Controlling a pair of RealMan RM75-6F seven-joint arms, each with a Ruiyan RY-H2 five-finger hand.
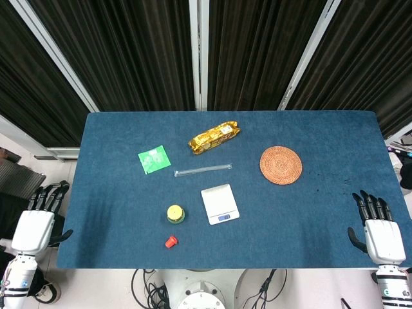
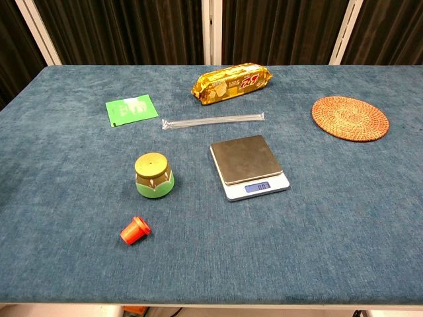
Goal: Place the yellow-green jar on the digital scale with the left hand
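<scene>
The yellow-green jar (image 1: pixel 175 214) (image 2: pixel 153 176) stands upright on the blue table, left of the digital scale (image 1: pixel 219 203) (image 2: pixel 248 166), whose plate is bare. My left hand (image 1: pixel 40 219) hangs off the table's left edge, fingers spread, holding nothing, far from the jar. Above the table near its right edge, my right hand (image 1: pixel 378 225) is likewise open and empty. Neither hand shows in the chest view.
A small red cap (image 1: pixel 170 242) (image 2: pixel 135 230) lies in front of the jar. A clear tube (image 1: pixel 203 169) (image 2: pixel 213 120), a green packet (image 1: pixel 154 159) (image 2: pixel 131 109) and a gold snack bag (image 1: pixel 214 137) (image 2: pixel 231 82) lie behind. A woven coaster (image 1: pixel 280 165) (image 2: pixel 349 118) sits at right.
</scene>
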